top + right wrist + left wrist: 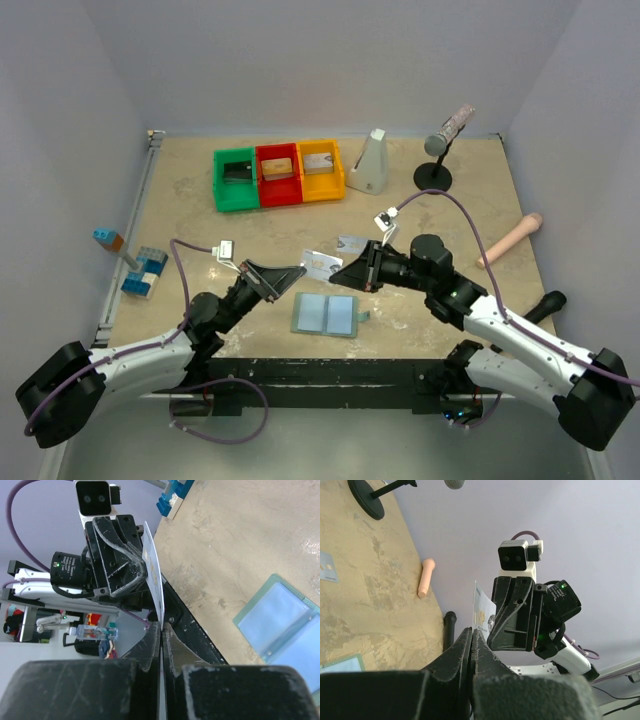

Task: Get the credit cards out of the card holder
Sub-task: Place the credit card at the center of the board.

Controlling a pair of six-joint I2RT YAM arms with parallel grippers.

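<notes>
Cards outside the bins number two. One silver-grey card (320, 263) hangs above the table (200, 230) between the two hands. The left hand (300, 271) is pinched narrow on its left end and the right hand (346, 270) is pinched narrow on its right end, so its long axis runs left to right. The second card (353, 243) — also pale — lies flat on the table just beyond the right hand, and neither hand touches it.

One card holder (325, 315) lies open and flat with its pale blue pockets up and its long axis left to right. It sits just nearer than the held card and close to the table's near edge.

Three bins (278, 177) — green, red, yellow — stand in a row at the far side, well apart from the card holder. Open table surface lies between them, and also to the card holder's left.
</notes>
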